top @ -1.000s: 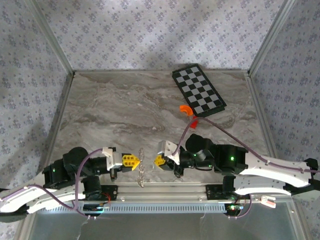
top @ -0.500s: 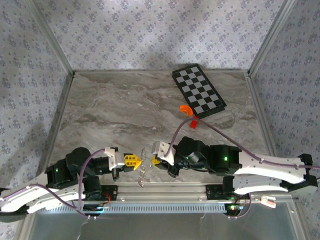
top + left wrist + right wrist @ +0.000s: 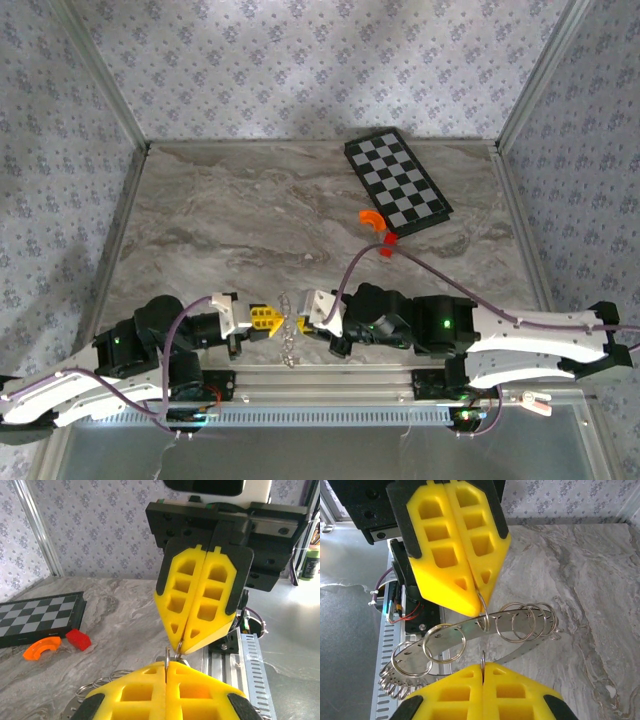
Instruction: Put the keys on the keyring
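The keyring [image 3: 287, 332] is a silvery bundle at the table's front edge: a thin curved metal band [image 3: 470, 625] strung with several split rings [image 3: 97, 686]. My left gripper [image 3: 272, 319] [image 3: 167, 665] is shut on one thin ring [image 3: 482, 611] that passes through the band. Facing it tip to tip, my right gripper [image 3: 303, 321] [image 3: 483, 667] is shut on another thin ring edge [image 3: 483, 658]; whether that ring hangs on the band I cannot tell. The two yellow fingertip pairs almost touch above the band. The keys are out of view.
A checkered board [image 3: 398, 183] lies at the back right. An orange curved piece [image 3: 371, 219] and a small red block [image 3: 385, 249] sit in front of it. An aluminium rail [image 3: 330, 380] runs along the near edge, just in front of both grippers. Patterned walls enclose the table.
My right arm has slid left and my left gripper a little right. The two tips now meet over the keyring. Both grippers have stayed shut.
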{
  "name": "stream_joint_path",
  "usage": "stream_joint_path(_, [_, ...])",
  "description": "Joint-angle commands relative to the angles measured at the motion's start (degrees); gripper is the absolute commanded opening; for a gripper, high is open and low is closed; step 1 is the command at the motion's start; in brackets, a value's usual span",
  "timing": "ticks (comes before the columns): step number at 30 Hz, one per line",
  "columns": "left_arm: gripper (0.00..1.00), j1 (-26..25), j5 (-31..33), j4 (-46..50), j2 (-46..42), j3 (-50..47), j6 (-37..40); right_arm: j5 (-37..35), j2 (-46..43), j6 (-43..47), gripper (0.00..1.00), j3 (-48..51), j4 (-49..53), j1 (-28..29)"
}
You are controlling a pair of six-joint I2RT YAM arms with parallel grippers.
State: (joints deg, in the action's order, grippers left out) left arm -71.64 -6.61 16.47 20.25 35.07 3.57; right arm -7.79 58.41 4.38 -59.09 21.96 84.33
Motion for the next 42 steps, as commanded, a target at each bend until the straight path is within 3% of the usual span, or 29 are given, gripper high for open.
stream_joint_path(1, [0.00, -0.19, 0.46, -3.60, -0.78, 0.24, -0.41, -1.59, -0.44, 1.24, 0.00, -1.12, -2.47, 0.48])
stream_joint_path(23, [0.00, -0.18, 0.28, -3.73, -0.91, 0.11, -0.31, -3.64, 0.16, 1.51, 0.00, -1.18, -3.54, 0.59])
stream_joint_path(42, [0.00, -0.20, 1.25, -3.81, -1.67, -0.08, -0.16, -0.74, -0.14, 1.65, 0.00, -0.83, -3.58, 0.71])
